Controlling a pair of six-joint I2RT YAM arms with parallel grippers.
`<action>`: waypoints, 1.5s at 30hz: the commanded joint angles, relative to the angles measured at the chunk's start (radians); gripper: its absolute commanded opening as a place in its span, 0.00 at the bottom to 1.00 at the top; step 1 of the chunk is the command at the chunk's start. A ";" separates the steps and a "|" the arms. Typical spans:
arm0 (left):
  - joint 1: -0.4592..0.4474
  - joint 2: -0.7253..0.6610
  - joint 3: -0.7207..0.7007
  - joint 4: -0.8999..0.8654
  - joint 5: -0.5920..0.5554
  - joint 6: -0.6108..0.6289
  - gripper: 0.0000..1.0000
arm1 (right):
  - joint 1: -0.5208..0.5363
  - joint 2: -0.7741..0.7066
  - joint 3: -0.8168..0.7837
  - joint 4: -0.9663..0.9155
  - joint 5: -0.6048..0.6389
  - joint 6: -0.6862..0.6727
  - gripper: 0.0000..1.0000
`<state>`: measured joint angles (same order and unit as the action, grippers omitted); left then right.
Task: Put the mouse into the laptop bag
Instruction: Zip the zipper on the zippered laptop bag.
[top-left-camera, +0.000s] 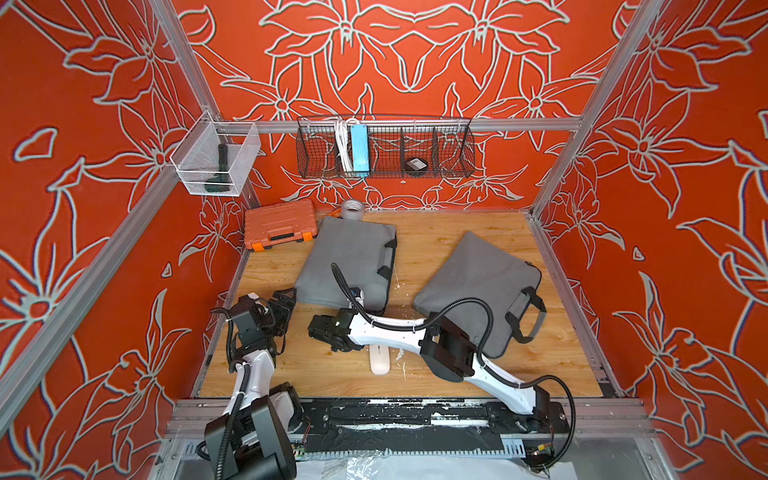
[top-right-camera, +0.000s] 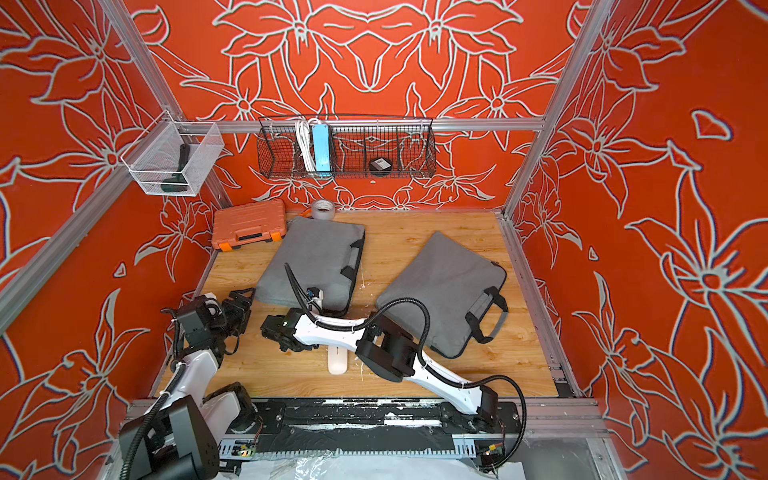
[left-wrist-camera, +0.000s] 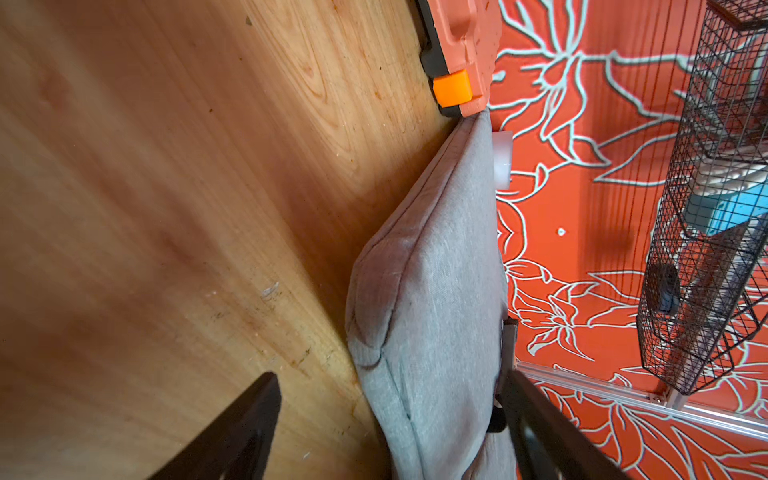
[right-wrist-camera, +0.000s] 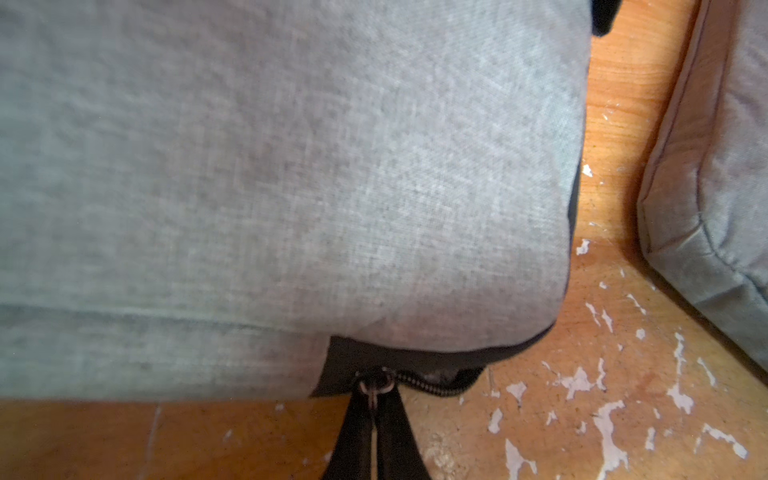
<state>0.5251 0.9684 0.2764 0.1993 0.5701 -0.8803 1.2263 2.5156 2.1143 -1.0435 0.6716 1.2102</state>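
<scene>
A white mouse (top-left-camera: 379, 362) (top-right-camera: 336, 362) lies on the wooden table, partly under my right forearm. Two grey laptop bags lie flat: one at the middle left (top-left-camera: 345, 257) (right-wrist-camera: 291, 166), one at the right (top-left-camera: 478, 282) (right-wrist-camera: 715, 166). My right gripper (right-wrist-camera: 376, 399) is shut on the zipper pull (right-wrist-camera: 376, 384) at the left bag's near edge. Black zipper teeth run off to one side of the pull. My left gripper (left-wrist-camera: 390, 374) (top-left-camera: 286, 299) stands open, its two fingers astride the left bag's (left-wrist-camera: 432, 291) near left corner.
An orange tool case (top-left-camera: 278, 224) and a tape roll (top-left-camera: 352, 209) sit at the back left, touching the left bag. A black wire basket (top-left-camera: 384, 147) and a white mesh basket (top-left-camera: 216, 160) hang on the walls. Paint flecks mark the wood between the bags.
</scene>
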 joint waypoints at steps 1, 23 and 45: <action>0.007 0.006 -0.022 0.052 0.048 -0.014 0.85 | -0.006 -0.017 -0.102 0.106 -0.095 -0.051 0.00; -0.074 0.089 -0.149 0.316 0.209 -0.205 0.91 | 0.000 -0.380 -0.584 0.866 -0.453 -0.496 0.00; -0.054 0.481 -0.011 0.265 0.185 -0.083 0.00 | -0.024 -0.506 -0.828 0.918 -0.368 -0.600 0.00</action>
<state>0.4519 1.4242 0.2611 0.4732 0.7975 -0.9836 1.2114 2.0628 1.3266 -0.0944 0.2646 0.6212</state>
